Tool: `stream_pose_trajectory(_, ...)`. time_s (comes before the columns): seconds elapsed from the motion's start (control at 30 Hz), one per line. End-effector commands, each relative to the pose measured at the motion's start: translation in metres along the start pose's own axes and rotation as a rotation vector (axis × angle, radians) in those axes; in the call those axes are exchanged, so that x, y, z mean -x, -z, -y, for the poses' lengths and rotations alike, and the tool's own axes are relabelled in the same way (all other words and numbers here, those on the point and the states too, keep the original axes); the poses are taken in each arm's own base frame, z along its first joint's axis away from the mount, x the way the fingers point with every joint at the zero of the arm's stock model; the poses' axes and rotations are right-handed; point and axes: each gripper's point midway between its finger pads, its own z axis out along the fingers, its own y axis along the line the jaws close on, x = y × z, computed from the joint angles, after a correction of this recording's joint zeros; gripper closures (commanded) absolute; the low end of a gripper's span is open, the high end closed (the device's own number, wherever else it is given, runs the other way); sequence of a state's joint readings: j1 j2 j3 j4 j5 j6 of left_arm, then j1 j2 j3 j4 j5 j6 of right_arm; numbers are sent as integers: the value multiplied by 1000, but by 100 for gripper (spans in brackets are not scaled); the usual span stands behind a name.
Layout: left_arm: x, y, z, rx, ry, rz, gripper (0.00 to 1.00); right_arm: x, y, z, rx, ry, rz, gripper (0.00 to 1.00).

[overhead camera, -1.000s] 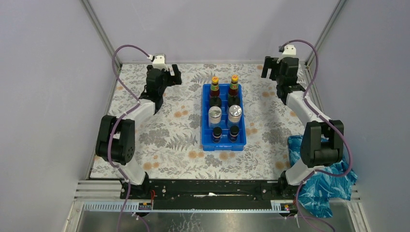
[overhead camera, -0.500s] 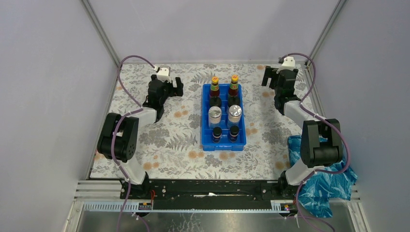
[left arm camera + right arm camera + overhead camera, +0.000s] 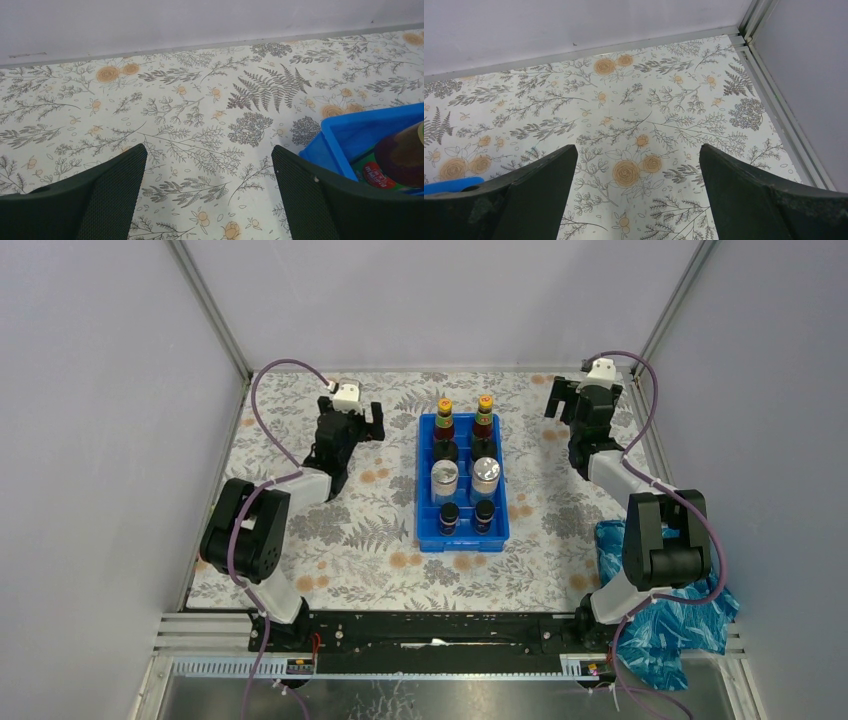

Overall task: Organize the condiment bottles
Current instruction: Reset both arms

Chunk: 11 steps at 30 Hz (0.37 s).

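Note:
Eight condiment bottles stand in pairs in the blue tray [image 3: 500,532] at mid-table. The dark red bottles with yellow-orange caps [image 3: 444,421] are at the back. Then come the black domed-cap bottles [image 3: 446,451], the silver-lidded jars [image 3: 444,479], and the short dark jars [image 3: 449,517] at the front. My left gripper [image 3: 368,420] is open and empty, left of the tray's back end. In the left wrist view [image 3: 207,165] the tray corner [image 3: 350,135] and a dark red bottle [image 3: 406,156] show at the right. My right gripper [image 3: 560,400] is open and empty at the back right, over bare cloth [image 3: 636,160].
A floral cloth [image 3: 340,540] covers the table. A blue patterned bag [image 3: 672,620] lies at the near right by the right arm's base. Grey walls and metal rails [image 3: 774,95] close in the back and sides. A blue tray edge [image 3: 449,185] shows left in the right wrist view.
Both arms have drawn back and lowered. The left gripper moved right and nearer, toward the tray's back corner. The right gripper shifted slightly nearer. The bottles have not moved.

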State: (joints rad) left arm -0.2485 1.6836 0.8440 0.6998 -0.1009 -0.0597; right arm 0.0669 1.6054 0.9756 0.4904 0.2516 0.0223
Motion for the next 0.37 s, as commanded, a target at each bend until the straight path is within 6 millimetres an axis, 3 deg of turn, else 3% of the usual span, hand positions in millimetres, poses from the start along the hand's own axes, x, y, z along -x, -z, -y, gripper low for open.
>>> stream_pose_trajectory(0.0, 21, 5, -7, 52, -15, 83, 1, 24, 7, 6, -29, -32, 64, 0)
stream_pose_trajectory(0.33, 24, 9, -6, 44, -15, 104, 1, 25, 8, 8, -48, -14, 59, 0)
